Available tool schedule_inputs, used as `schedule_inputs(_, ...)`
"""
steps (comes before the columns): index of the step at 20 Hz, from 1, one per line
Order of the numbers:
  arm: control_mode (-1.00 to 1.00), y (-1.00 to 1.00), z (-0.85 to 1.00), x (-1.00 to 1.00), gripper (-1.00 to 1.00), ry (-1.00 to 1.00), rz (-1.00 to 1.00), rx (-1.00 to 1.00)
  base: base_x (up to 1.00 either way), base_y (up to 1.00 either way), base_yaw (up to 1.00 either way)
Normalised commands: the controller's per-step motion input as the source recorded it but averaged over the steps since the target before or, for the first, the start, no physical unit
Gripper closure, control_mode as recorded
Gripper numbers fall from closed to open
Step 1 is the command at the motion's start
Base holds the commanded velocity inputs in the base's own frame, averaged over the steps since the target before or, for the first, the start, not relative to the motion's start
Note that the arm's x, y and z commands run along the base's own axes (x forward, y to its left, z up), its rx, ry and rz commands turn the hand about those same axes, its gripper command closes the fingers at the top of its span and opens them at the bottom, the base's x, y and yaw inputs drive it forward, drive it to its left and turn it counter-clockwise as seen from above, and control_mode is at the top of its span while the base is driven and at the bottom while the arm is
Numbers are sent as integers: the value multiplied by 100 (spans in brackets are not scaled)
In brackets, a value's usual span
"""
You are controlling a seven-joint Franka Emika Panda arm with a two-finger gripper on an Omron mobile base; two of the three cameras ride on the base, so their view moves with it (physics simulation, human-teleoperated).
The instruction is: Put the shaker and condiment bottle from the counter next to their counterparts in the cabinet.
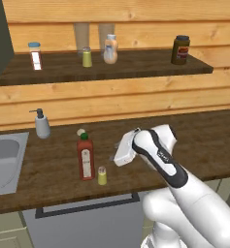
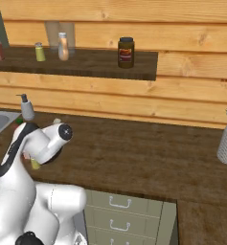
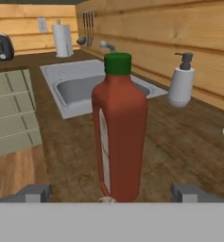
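Gripper [image 3: 111,193] open, fingertips spread wide either side of the condiment bottle [image 3: 119,127], upright on the counter [image 1: 53,164] dead ahead, long axis vertical. Shaker [image 1: 102,175] just beside the bottle; matching ones up in the cabinet [image 1: 136,65].

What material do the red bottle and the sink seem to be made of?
The red bottle looks like smooth, slightly glossy plastic: even opaque colour, soft highlights, rounded shoulders, dark green cap. It could also be painted glass. The sink looks like brushed steel: pale grey, matte sheen, thin flat rim set in the counter.
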Motion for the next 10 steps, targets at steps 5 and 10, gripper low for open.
schedule_inputs(5,-100,0,-22,10,-100,0,0,0,0,0,0)
schedule_inputs(10,-100,0,-22,16,-100,0,0,0,0,0,0)
